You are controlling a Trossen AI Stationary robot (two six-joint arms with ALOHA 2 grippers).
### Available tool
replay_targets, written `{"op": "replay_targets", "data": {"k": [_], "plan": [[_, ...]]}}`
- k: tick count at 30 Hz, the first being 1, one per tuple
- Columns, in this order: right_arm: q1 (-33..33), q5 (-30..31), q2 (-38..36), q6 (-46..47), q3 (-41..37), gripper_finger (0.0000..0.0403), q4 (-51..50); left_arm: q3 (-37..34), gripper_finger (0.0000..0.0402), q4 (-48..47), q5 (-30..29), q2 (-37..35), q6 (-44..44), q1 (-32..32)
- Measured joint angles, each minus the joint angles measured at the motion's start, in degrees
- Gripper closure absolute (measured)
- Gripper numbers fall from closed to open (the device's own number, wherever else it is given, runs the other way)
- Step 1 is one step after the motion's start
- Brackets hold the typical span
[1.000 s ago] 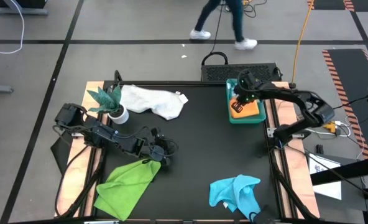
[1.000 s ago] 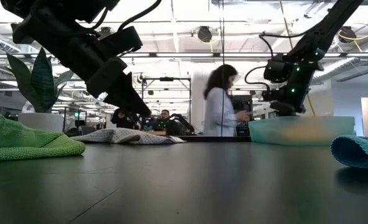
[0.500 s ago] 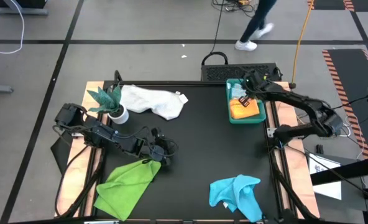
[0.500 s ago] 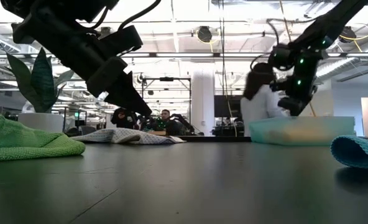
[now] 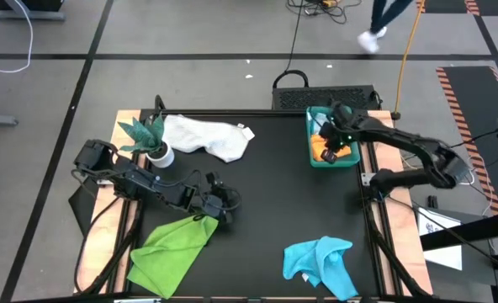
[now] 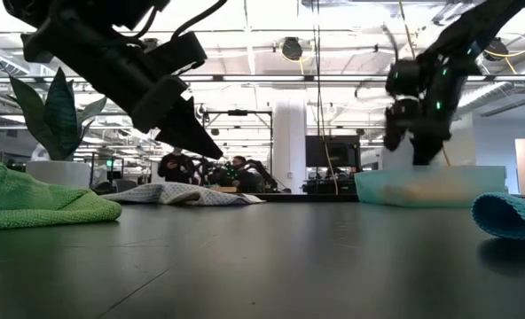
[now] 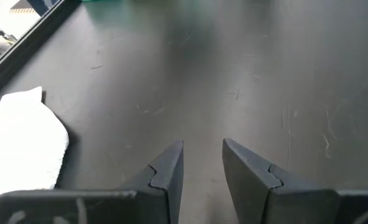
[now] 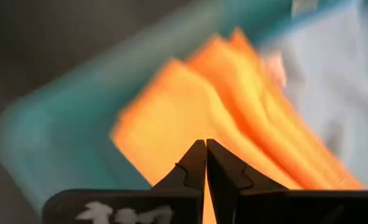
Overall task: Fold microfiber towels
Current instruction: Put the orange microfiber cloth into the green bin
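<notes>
The left arm lies low and reaches in from its own side toward the middle. Its claw (image 5: 218, 208) points forward and a little down. The two fingers (image 7: 165, 171) stand a small way apart, with nothing between them. The right arm bends at the elbow and reaches toward the far side. Its claw (image 5: 336, 140) points down. Its two fingers (image 8: 193, 163) are pressed tight together, holding nothing.

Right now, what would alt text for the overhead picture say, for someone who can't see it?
Seen from above, the right tool is shut over the teal tray holding an orange towel. White, green and turquoise towels lie unfolded; the left tool hovers by the green one.
</notes>
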Motion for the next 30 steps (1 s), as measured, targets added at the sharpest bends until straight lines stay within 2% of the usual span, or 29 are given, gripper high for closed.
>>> {"op": "replay_targets", "data": {"k": [2, 7, 10, 14, 19, 23, 25, 27, 30], "plan": [[-1.3, 1.09, 4.26, -0.91, -0.06, 0.0399, 0.46, 0.0, 0.0286, 0.0, 0.02, 0.0, 0.09, -0.03], [-3.73, 13.73, 10.17, 4.55, -0.17, 0.0399, 8.36, 0.0, 0.0286, 1.28, 0.1, 0.0, 1.79, 0.02], [-3.99, 14.41, 9.4, 6.3, 0.1, 0.0399, 8.74, 0.0, 0.0286, 4.23, 1.7, -0.19, 4.19, 0.02], [-2.22, 14.63, 4.07, 12.51, 1.56, 0.0399, 3.65, 0.0, 0.0286, 8.65, 4.05, -2.3, 7.97, 0.46], [4.2, 14.6, -5.14, 20.54, 1.68, 0.0399, -2.32, 0.0, 0.0286, 10.5, 4.46, -7.21, 10.6, 2.87], [14.79, 14.64, -10.2, 28.43, 1.51, 0.0399, -3.83, 0.0, 0.0286, 6.61, 4.42, -10.77, 10.63, 4.28], [19.24, 16.39, -10.7, 32.21, 1.17, 0.0401, -2.38, 0.02, 0.0286, 5.68, 4.39, -10.84, 10.46, 4.41], [21.57, 21.13, -9.65, 34.21, 0.77, 0.0402, -1.38, 0.0, 0.0286, 4.72, 4.39, -10.69, 10.31, 4.37], [20.52, 25.48, -6.54, 33.79, -0.38, 0.0402, -0.39, 0.02, 0.0286, 5.14, 4.09, -9.51, 10.08, 4.42]]}}
